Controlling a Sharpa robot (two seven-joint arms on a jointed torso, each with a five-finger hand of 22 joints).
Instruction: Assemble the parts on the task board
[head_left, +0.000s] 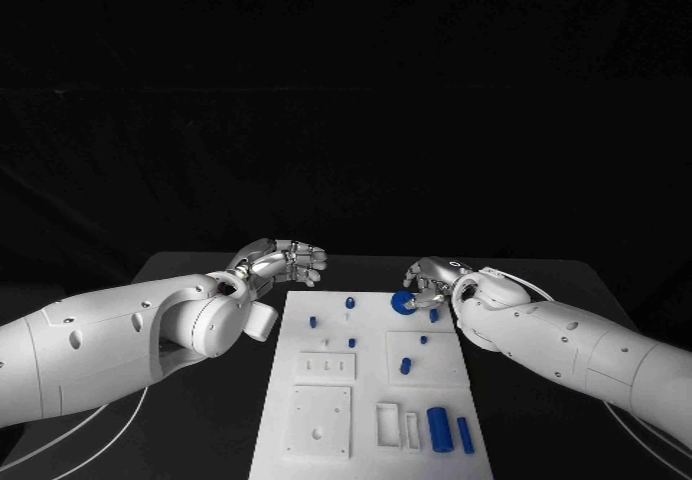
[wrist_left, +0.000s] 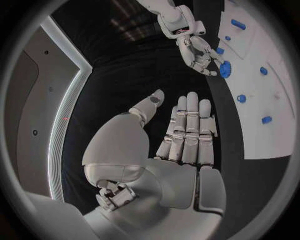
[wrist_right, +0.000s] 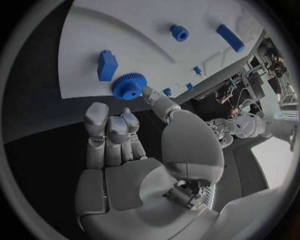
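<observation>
- Two white arms reach in over the black bench (head_left: 202, 275), one from each side of the white task board (head_left: 325, 440).
- Left arm reaches in toward the board's left edge, and its left hand (head_left: 284, 262) sits just off the board's far left corner, above the bench.
- From the left wrist view, that left hand's fingers (wrist_left: 190, 125) lie fairly straight and side by side, thumb set apart, nothing held and nothing touched.
- Right arm comes in across the board's right edge, with the right hand (head_left: 431, 282) at the far right corner.
- Right hand's fingers (wrist_right: 109, 127) are curled in part-way; the thumb tip touches the rim of a blue gear (wrist_right: 129, 85), which sits at the board's far right edge.
- Whether a finger presses the gear from the other side I cannot tell.
- Just beside the gear stands a blue block (wrist_right: 107, 65) on the board; other small blue parts lie scattered further along it.
</observation>
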